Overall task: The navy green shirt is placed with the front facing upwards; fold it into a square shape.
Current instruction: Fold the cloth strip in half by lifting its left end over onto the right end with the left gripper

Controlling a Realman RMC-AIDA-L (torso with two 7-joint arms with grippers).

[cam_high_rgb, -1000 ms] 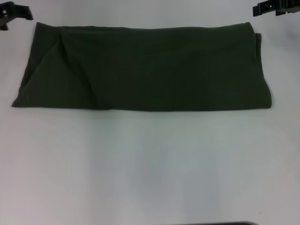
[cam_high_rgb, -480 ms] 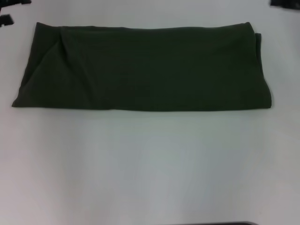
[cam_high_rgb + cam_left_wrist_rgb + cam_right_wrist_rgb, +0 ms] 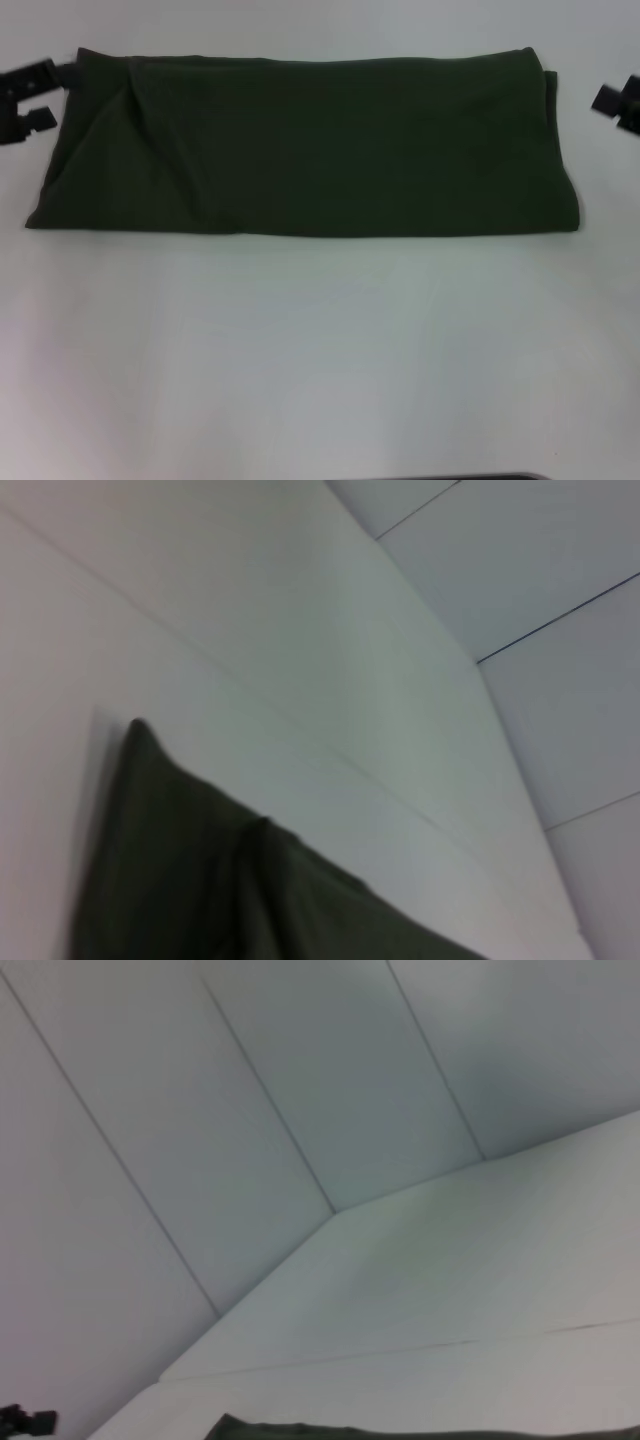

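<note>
The navy green shirt lies on the white table, folded into a long, wide band with plain fabric facing up. No letters or collar show. My left gripper is at the shirt's far left corner, open, with its two black fingers just beside the cloth edge. My right gripper is a little off the shirt's right end, cut by the frame edge. The left wrist view shows a shirt corner. In the right wrist view a strip of the shirt's edge shows.
The white table stretches wide and bare in front of the shirt. White wall panels rise behind the table. A dark edge shows at the bottom of the head view.
Both grippers have come down from the far corners of the view and now flank the shirt's left and right ends. The shirt has not moved.
</note>
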